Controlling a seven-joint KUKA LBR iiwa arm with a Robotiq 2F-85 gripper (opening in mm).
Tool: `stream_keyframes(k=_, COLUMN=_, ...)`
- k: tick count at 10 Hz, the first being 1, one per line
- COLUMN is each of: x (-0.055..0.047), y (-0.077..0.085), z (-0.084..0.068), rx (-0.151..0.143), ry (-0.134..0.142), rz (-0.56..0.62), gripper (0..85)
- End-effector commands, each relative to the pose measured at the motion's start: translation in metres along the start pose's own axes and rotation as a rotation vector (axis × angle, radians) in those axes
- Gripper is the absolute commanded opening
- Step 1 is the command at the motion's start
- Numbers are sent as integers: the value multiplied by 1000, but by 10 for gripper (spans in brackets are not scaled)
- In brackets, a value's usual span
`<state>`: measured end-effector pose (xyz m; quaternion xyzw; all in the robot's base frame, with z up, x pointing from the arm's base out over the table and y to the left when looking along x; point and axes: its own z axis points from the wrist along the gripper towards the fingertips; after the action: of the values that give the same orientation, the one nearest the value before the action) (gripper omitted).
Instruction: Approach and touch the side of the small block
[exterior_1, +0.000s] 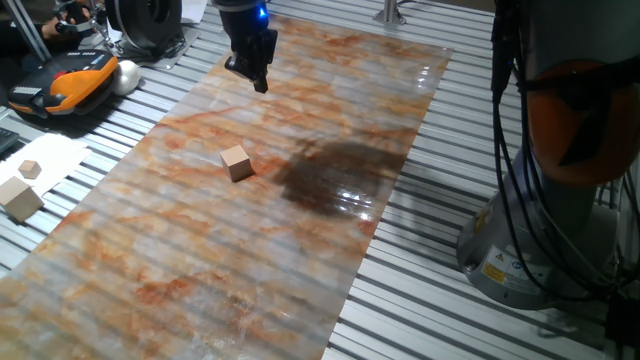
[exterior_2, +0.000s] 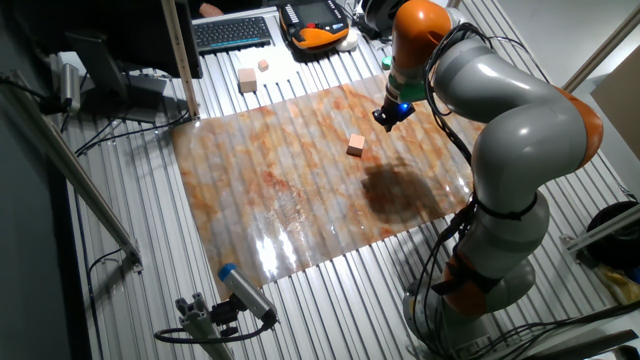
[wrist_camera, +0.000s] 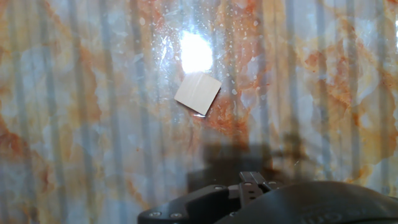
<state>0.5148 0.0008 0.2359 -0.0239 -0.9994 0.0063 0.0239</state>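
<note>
Hand view looks straight down on one small block (wrist_camera: 198, 93), pale and square, lying alone on the glossy marbled sheet (wrist_camera: 74, 124) beside a bright glare spot, with the dark gripper housing filling the bottom edge. From where I stand I count three wooden pieces in all: the small block (exterior_1: 237, 162) on the sheet, and off to the side, on the ribbed table (exterior_1: 440, 300), a larger pale block (exterior_1: 20, 199) and a tinier cube (exterior_1: 30, 169) on white paper (exterior_1: 45, 160). One orange-and-black handheld unit (exterior_1: 70, 85) lies further back. A dark smudge (exterior_1: 335, 175) on the sheet sits near the small block. Nothing stands between the gripper (exterior_1: 258, 78) and the small block. The gripper hangs above the sheet, well apart from the block, not touching it. Its fingers look close together, though I cannot tell for certain whether they are closed. In the other fixed view the block (exterior_2: 355, 146) lies near the gripper (exterior_2: 388, 117), on the sheet's middle part
</note>
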Motion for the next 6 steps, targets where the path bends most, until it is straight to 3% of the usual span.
stream_keyframes(k=1, x=0, y=0, z=0, rx=0, ry=3, rz=2, gripper=0)
stream_keyframes(k=6, x=0, y=0, z=0, rx=-1, ry=6, rz=13, gripper=0)
